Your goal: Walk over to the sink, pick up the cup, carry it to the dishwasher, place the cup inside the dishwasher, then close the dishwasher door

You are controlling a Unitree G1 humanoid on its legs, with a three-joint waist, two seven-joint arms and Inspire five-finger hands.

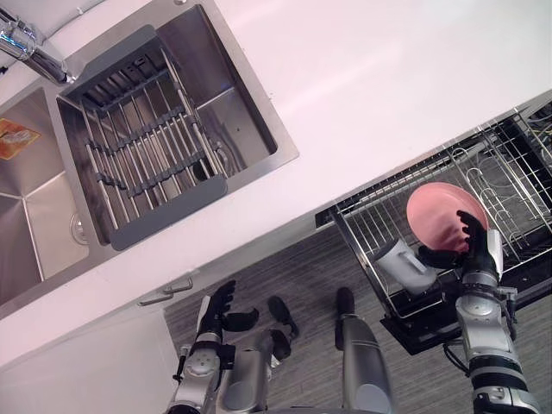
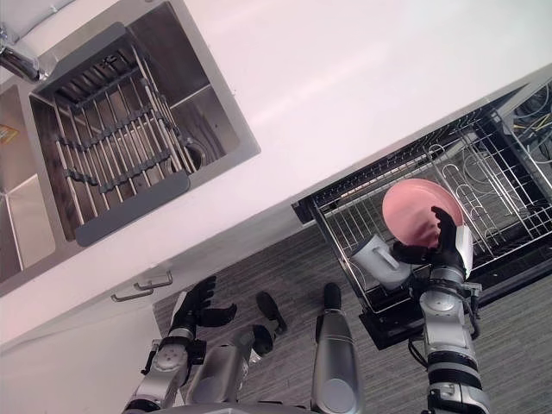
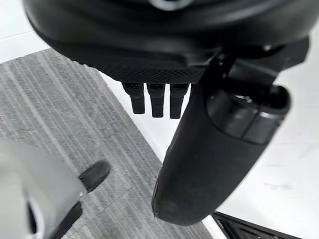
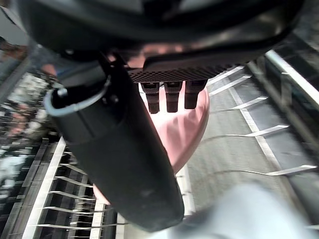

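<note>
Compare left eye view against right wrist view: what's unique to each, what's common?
Left eye view adds: the stainless steel sink with a grey slatted drain rack set in it, the chrome tap, the white countertop, and the left hand hanging open above the grey floor. Right wrist view adds: a close look past the right hand, its fingers spread above the round pink dish. Shared: that hand open over the dish at the pulled-out wire dishwasher rack.
</note>
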